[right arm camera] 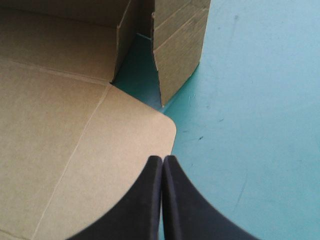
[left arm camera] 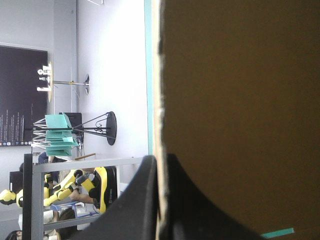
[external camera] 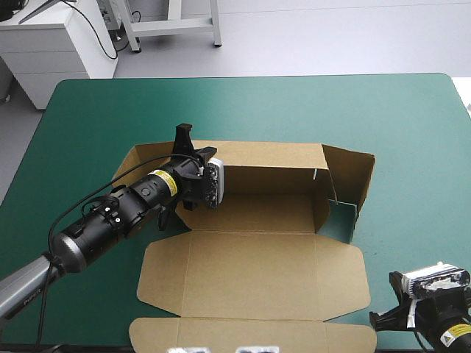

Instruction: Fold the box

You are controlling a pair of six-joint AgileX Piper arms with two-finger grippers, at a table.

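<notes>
Box (external camera: 257, 213), brown board, far walls raised: 1.
Lid (external camera: 250, 272), lying flat on the near side: 1.
Rounded side flaps (external camera: 158, 273) on the lid: 2.
Table (external camera: 412, 118), teal-green cover: 1.
Robot arms: 2, namely left arm (external camera: 110, 217) and right arm (external camera: 450, 337).
Grippers: 2. Left gripper (left arm camera: 159, 162), pinched on a box wall: 1. Right gripper (right arm camera: 162, 160), pressed together on nothing: 1.
Black fingers (right arm camera: 145, 205): 4, two per gripper.

Left claw (left arm camera: 159, 161) astride rear wall of box (external camera: 250, 257)
</notes>
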